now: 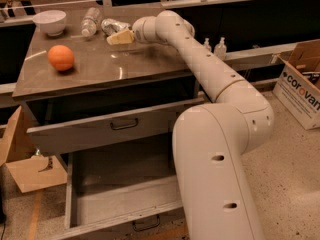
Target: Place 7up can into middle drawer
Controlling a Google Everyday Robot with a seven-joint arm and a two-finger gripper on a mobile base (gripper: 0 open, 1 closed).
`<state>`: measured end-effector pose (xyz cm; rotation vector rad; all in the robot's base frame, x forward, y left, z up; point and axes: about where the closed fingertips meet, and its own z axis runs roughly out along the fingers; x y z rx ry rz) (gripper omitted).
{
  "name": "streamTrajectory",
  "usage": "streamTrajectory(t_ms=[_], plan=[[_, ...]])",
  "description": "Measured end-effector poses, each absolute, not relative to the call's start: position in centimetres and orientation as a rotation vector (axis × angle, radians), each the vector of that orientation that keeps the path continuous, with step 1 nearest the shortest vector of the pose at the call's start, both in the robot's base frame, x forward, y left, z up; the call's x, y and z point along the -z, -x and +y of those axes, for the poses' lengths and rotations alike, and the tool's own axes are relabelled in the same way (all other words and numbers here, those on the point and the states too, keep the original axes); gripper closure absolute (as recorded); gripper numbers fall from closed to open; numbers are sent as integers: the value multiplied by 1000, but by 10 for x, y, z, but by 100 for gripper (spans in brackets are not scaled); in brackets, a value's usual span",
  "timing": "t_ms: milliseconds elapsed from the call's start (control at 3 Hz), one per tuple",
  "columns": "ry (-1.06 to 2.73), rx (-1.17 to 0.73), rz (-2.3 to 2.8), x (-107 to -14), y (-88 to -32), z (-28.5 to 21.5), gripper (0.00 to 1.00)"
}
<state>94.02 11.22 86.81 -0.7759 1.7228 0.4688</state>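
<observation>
The 7up can [110,26] is a dented silvery can lying at the back of the cabinet top. My gripper [120,37] reaches over the top from the right, with its beige tip right against the can's near side. The middle drawer [120,196] is pulled far out at the bottom of the view, with nothing lying in it and its dark bar handle [146,224] at the front edge. The similar grey drawer [112,129] above it stands slightly out.
An orange [61,57] sits at the front left of the cabinet top [105,69]. A white bowl [50,21] and a clear water bottle [90,21] are at the back left, next to the can. Cardboard boxes stand on the floor to the left [30,169] and right [302,84].
</observation>
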Motion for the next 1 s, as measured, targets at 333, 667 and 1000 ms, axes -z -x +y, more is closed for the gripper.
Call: streamTrajectory(t_ms=[333, 667, 1000], plan=[[768, -500, 1710, -866, -948, 122, 18], [777, -533, 1692, -865, -951, 132, 42], [784, -547, 1685, -864, -953, 134, 64]])
